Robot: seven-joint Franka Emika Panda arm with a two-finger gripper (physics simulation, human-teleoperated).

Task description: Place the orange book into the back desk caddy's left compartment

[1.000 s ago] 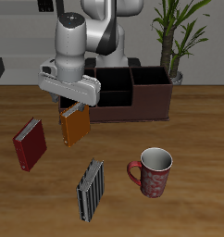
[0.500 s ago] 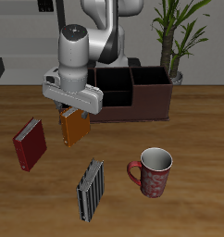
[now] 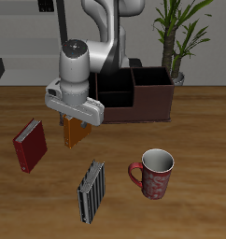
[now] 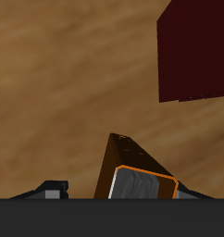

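The orange book [image 3: 76, 135] stands tilted on the table before the back desk caddy [image 3: 143, 103]. My gripper [image 3: 74, 125] has come down over the book's top and its fingers straddle it. In the wrist view the orange book [image 4: 137, 176] lies between the fingers [image 4: 55, 189] with a gap still showing at the sides, so the gripper is open. The caddy's left compartment [image 3: 113, 86] is a dark cell just behind my gripper, partly hidden by the arm.
A dark red book [image 3: 31, 146] lies beside the orange one and shows in the wrist view [image 4: 195, 51]. A grey-and-black striped book [image 3: 91, 191] and a red mug [image 3: 154, 173] stand nearer the front edge. A potted plant [image 3: 176, 37] stands behind the caddy.
My gripper has moved down over the orange book, so its fingers now reach around the book's top. The book itself has hardly moved.
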